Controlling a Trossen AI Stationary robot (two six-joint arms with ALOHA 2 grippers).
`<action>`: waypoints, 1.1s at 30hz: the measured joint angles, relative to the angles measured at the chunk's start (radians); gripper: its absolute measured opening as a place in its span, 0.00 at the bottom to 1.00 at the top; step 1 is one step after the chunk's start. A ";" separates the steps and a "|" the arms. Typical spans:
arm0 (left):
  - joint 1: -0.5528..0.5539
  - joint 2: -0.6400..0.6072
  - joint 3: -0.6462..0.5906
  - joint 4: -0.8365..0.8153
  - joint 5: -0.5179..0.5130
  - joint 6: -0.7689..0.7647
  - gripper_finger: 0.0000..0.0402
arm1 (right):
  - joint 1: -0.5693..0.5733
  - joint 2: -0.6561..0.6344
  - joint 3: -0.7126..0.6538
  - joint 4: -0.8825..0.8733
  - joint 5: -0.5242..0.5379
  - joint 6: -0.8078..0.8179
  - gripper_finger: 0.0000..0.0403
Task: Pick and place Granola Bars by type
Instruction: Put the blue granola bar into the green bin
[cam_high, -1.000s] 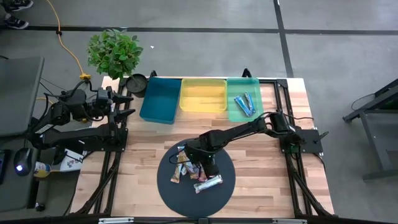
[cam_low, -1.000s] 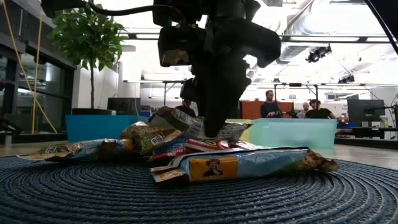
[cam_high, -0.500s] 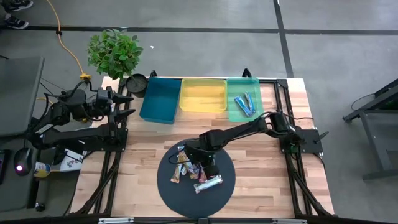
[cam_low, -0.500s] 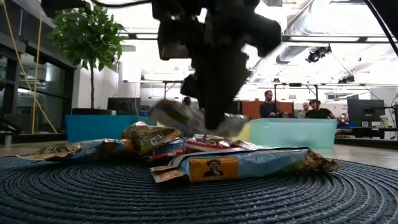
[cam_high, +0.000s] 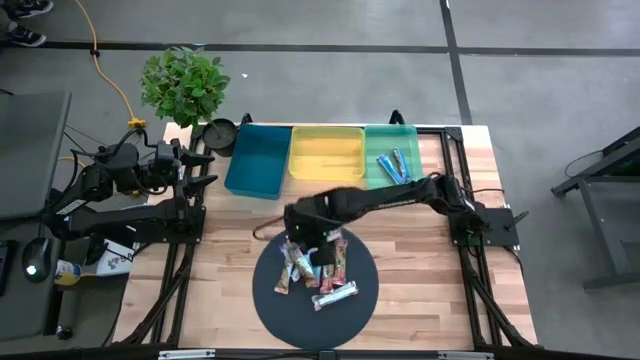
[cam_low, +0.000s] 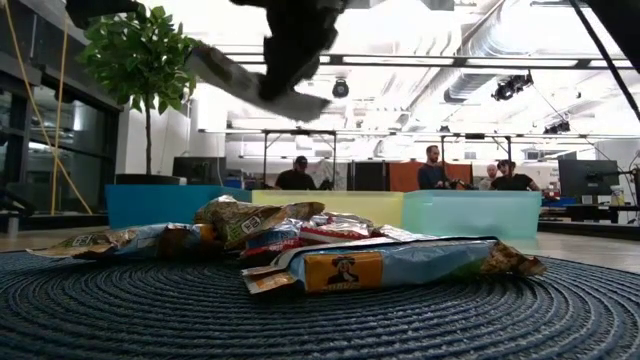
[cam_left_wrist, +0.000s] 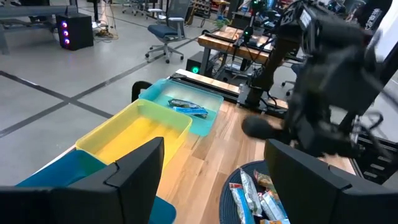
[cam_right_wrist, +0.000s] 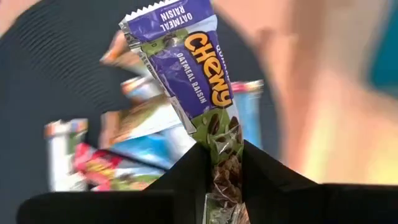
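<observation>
A purple "Chewy" granola bar (cam_right_wrist: 196, 68) hangs high above the pile in the low view (cam_low: 245, 78), with my right gripper (cam_right_wrist: 222, 163) shut on it. That gripper (cam_high: 322, 243) is over the far part of the round dark mat (cam_high: 270, 300). Several other granola bars (cam_high: 312, 278) lie in a loose heap on the mat (cam_low: 300, 250). Two blue bars (cam_high: 393, 167) lie in the green bin (cam_high: 375, 180). My left gripper (cam_left_wrist: 217, 180) waits open at the table's left edge, holding nothing. My right gripper pinches the purple bar between its two fingers at the brown see-through stretch of wrapper near one end (cam_right_wrist: 219, 146). The fingers slant down from above. The bar runs on past the fingertips, tilted, lifted clear of the heap and the mat.
Three bins stand in a row at the far edge: teal (cam_high: 258, 160), yellow (cam_high: 326, 153) and green. A potted plant (cam_high: 183, 85) is at the far left corner. People show in the room beyond the table (cam_low: 432, 168).
My right gripper has risen from the heap with the purple bar and drifted a little toward the far edge. The bar, which lay among the others, now hangs clear above them. The rest of the heap has stayed in place.
</observation>
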 joint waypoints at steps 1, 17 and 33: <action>0.000 0.000 0.000 0.000 0.000 0.000 0.68 | -0.011 0.000 0.025 -0.015 0.027 0.008 0.17; 0.000 0.000 0.000 0.000 0.000 0.000 0.68 | -0.328 -0.019 0.245 -0.376 0.301 0.149 0.17; 0.000 0.000 0.000 -0.045 0.000 0.000 0.68 | -0.682 -0.104 0.227 -0.543 0.296 0.199 0.17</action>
